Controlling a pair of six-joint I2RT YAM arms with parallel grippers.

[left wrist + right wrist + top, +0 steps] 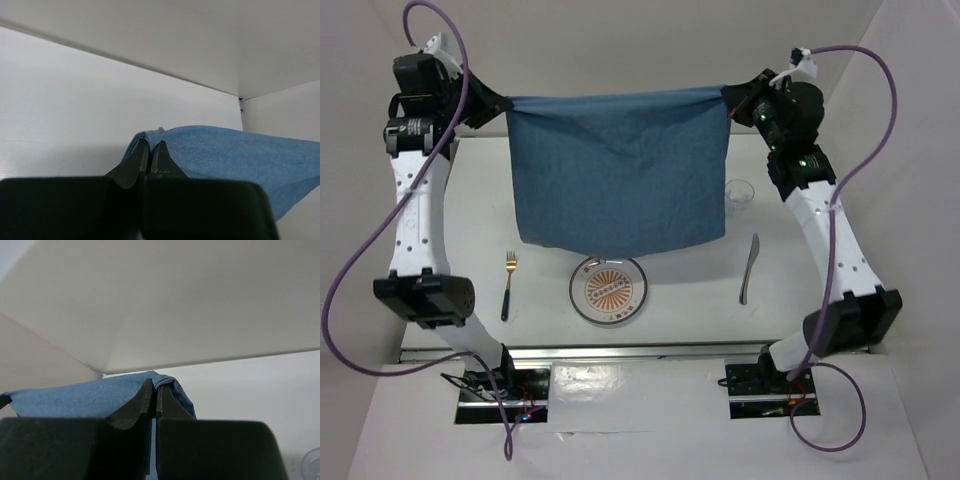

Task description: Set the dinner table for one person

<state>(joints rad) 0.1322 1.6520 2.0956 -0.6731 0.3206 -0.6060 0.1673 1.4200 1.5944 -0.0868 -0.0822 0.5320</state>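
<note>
A blue square cloth (620, 170) hangs stretched between both grippers above the white dinner table (470, 220). My left gripper (503, 102) is shut on its top left corner; the cloth (225, 150) shows past the fingers in the left wrist view. My right gripper (728, 98) is shut on the top right corner; the cloth (90, 395) drapes over the fingers in the right wrist view. The cloth's lower edge hangs over the far rim of a glass plate (609, 291) with an orange pattern. A fork (508, 285) lies left of the plate, a knife (749, 268) right of it.
A small clear glass (739, 193) stands just right of the cloth, near the right arm; its rim shows in the right wrist view (311, 465). White walls close the table at the back and sides. The arm bases sit at the near edge.
</note>
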